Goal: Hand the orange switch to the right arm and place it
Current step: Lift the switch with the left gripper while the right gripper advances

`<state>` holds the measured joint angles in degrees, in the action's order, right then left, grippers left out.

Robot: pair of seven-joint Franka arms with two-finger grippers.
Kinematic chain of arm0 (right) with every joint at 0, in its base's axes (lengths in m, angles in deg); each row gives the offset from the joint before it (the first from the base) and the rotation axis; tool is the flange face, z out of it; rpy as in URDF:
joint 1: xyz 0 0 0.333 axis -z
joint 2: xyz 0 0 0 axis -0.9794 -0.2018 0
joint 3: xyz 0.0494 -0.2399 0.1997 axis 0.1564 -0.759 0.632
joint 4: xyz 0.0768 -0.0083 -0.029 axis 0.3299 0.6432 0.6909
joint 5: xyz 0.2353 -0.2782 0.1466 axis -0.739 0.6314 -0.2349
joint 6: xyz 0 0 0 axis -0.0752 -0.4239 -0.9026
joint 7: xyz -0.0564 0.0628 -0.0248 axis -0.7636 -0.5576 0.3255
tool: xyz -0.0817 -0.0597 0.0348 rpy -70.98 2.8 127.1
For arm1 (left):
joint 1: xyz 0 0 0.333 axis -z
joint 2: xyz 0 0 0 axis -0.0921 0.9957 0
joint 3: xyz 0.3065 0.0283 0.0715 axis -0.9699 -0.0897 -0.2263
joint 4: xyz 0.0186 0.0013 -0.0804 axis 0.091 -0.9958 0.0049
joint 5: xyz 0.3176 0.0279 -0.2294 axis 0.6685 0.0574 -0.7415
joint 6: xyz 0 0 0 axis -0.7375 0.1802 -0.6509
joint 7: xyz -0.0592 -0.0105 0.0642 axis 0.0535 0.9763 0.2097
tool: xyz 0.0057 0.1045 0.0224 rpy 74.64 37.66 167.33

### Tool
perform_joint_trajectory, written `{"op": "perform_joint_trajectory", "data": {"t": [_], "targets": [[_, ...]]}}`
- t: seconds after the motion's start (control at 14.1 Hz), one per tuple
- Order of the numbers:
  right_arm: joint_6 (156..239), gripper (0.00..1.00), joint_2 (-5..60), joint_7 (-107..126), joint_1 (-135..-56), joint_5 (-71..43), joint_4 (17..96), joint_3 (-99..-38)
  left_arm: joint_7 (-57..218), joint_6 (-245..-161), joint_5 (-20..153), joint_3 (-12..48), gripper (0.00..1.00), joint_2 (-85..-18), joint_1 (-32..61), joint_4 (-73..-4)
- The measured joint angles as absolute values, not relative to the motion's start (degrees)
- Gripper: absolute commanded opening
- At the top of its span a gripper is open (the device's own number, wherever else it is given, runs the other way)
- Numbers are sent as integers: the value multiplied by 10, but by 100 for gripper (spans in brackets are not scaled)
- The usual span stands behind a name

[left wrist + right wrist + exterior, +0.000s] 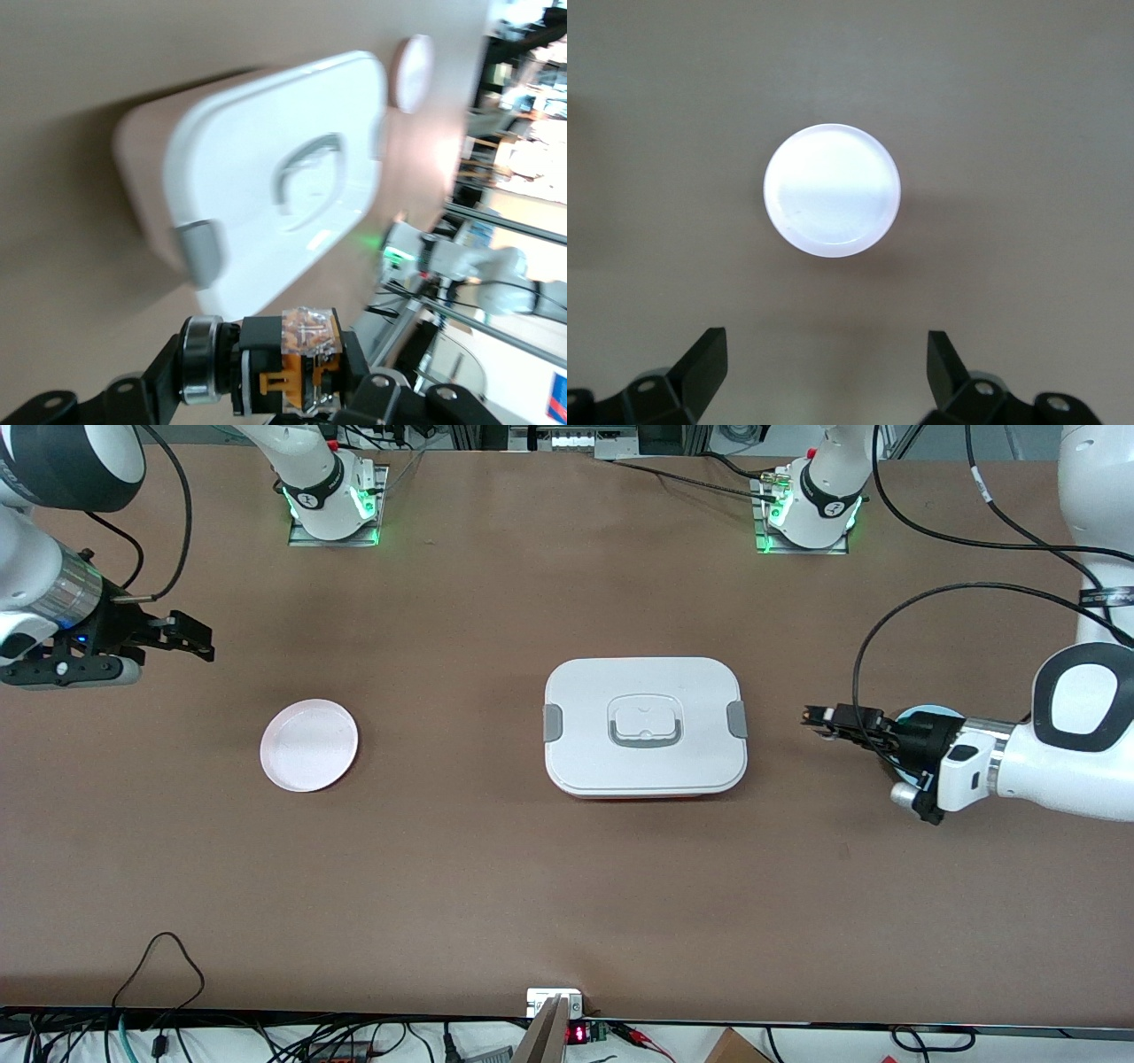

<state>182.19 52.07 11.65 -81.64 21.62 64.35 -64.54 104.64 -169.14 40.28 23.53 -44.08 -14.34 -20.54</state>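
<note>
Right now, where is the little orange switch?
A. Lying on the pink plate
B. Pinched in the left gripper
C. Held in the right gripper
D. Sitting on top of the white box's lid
B. The left wrist view shows the orange switch clamped in the shut left gripper, which is in the air beside the white box; the right gripper hangs open and empty by the pink plate.

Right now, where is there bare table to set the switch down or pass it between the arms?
Bare table lies between the pink plate and the white lidded box, and nearer the front camera. The left gripper, shut on the orange switch, crowds the blue plate. The right gripper waits open.
</note>
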Motion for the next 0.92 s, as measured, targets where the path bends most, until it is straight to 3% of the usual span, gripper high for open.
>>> {"op": "perform_joint_trajectory", "data": {"t": [0.35, 0.71, 0.92], "targets": [[1800, 100, 518, 117, -819, 96, 640, -646, 1179, -1757, 333, 344, 0, -441, -140, -204], [1776, 100, 504, 116, -819, -32, 640, -645, 1412, -1859, 292, 418, 0, -434, -128, -213], [1774, 100, 478, 116, -820, -153, 640, -645, 1621, -1936, 218, 430, 0, -423, -103, -245]]}}
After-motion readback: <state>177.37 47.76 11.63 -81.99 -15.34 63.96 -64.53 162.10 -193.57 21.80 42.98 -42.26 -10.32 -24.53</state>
